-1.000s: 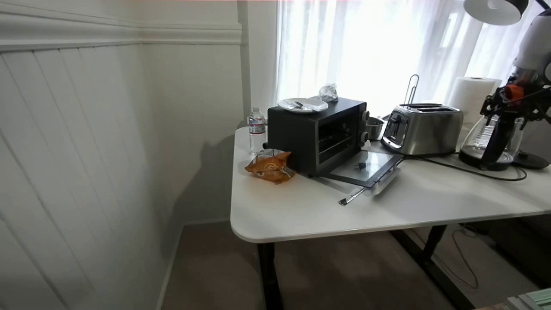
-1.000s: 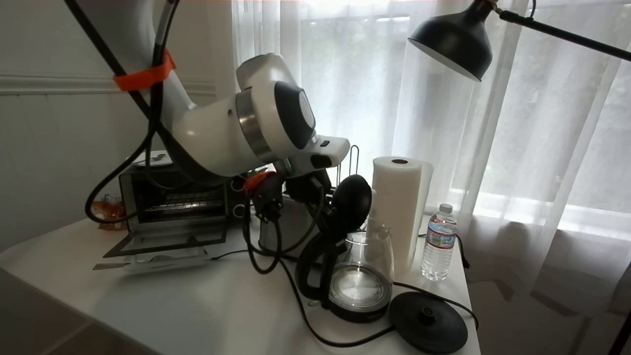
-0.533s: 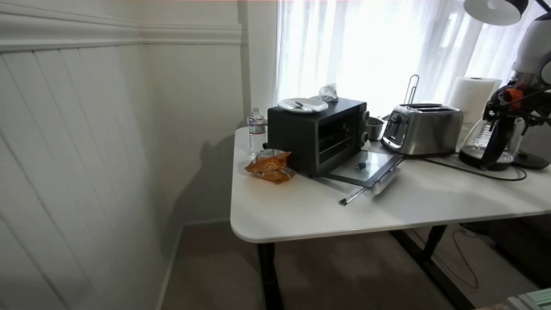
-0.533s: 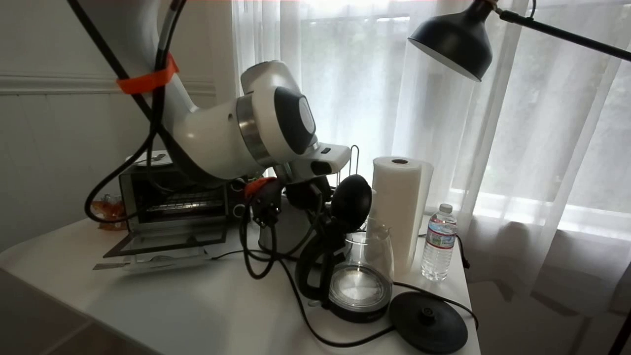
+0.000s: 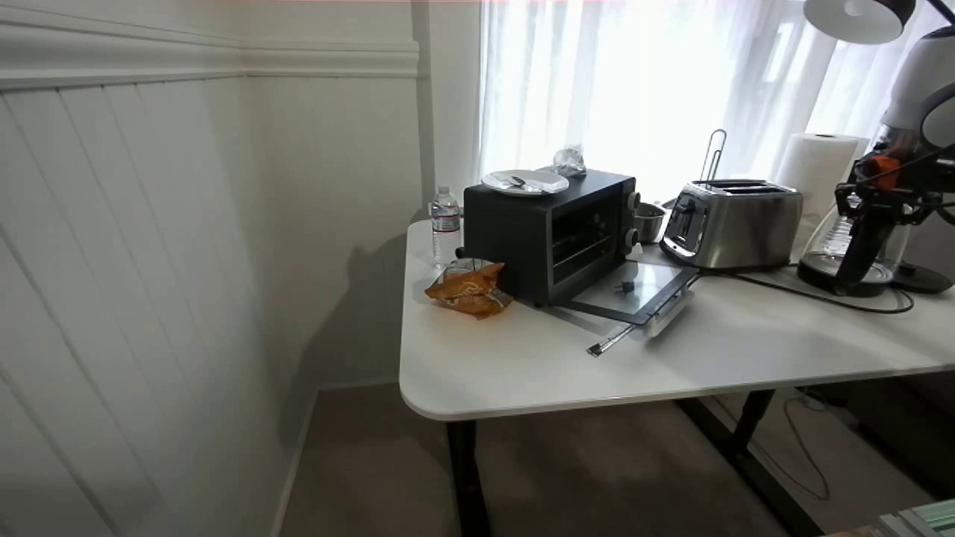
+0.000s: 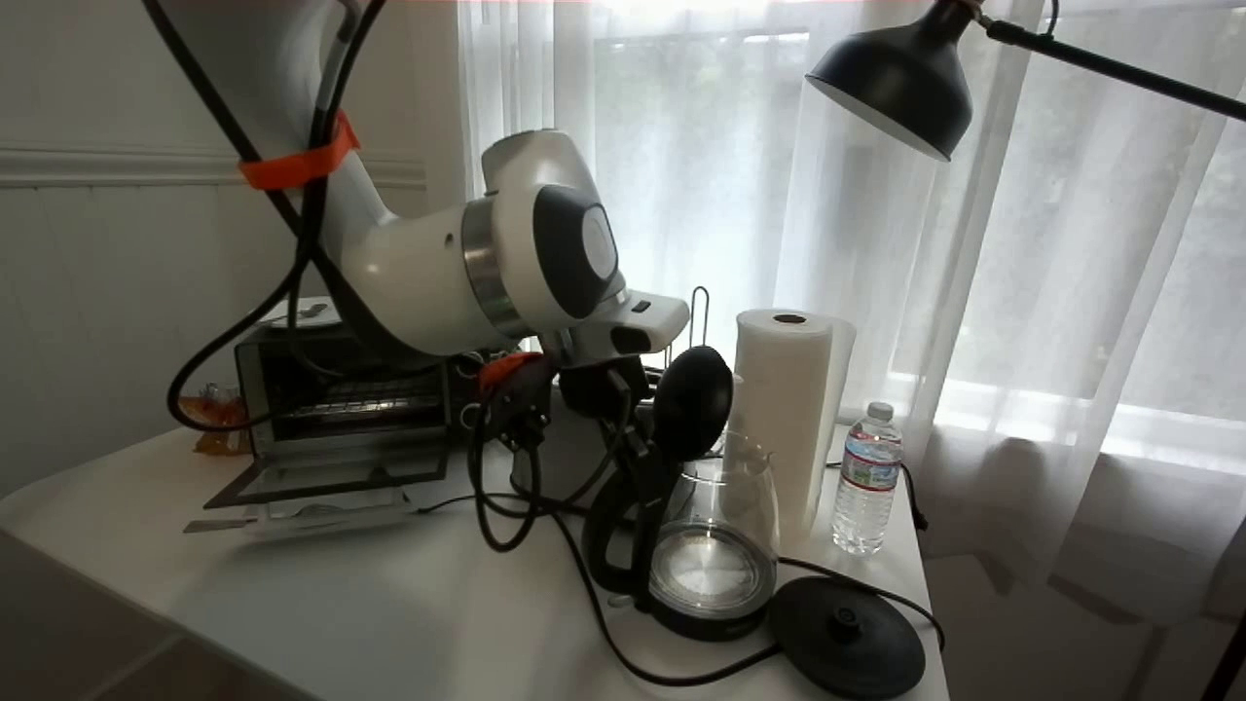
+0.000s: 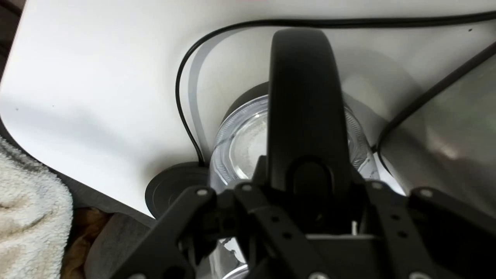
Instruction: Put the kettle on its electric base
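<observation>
The kettle (image 6: 715, 570), clear glass with a black bottom and black handle, stands upright on the table beside the electric base. Its round black lid (image 6: 693, 401) is flipped up. In the wrist view the handle (image 7: 306, 104) runs up between my fingers, which are closing on it from both sides near its top; my gripper (image 7: 306, 180) is not yet shut on it. The flat black electric base (image 6: 847, 638), with a small centre connector, lies close to the kettle, partly behind it in an exterior view (image 5: 923, 278). The handle hides part of the kettle's bottom in the wrist view.
A black cord (image 6: 623, 662) loops around the kettle from the base. The paper-towel roll (image 6: 784, 419), a water bottle (image 6: 868, 477) and the silver toaster (image 5: 735, 224) stand close by. The toaster oven (image 5: 548, 231) has its door down. A lamp (image 6: 896, 88) hangs above.
My gripper has come down slightly and its fingers are closing on the kettle's handle. The kettle has shifted very slightly; the base is almost unmoved.
</observation>
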Controlling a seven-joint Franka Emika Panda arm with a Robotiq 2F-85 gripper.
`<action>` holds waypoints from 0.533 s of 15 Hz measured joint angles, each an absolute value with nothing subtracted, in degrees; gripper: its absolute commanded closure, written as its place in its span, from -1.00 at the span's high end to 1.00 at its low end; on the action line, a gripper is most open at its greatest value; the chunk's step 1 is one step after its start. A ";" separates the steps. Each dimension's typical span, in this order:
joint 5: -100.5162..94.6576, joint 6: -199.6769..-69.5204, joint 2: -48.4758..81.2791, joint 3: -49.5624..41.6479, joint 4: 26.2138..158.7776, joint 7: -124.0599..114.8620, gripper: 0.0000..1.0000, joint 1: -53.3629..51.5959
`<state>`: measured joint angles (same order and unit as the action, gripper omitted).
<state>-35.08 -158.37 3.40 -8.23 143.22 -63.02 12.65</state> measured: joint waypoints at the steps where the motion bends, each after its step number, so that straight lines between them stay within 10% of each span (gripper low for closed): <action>1: -34.69 -158.40 3.40 -8.47 143.23 -62.50 -0.64 12.46; 8: -34.74 -159.25 3.53 -9.46 143.23 -61.61 -0.64 11.58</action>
